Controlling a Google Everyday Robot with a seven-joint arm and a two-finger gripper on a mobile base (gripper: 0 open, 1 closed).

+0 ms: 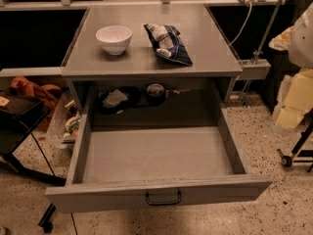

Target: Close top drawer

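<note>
Tabletop (pixel 205 58) above, top drawer (pixel 156 191) standing well out past its front edge toward the camera, long axis parallel to that edge. Black handle (pixel 163 198) sits mid-front, so I'd push straight back toward the rear edge. I can't make out the gripper; I can't tell its grip state or which side it's on.

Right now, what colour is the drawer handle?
Black handle, grey top drawer; camera view. Can't make out the tool.
</note>
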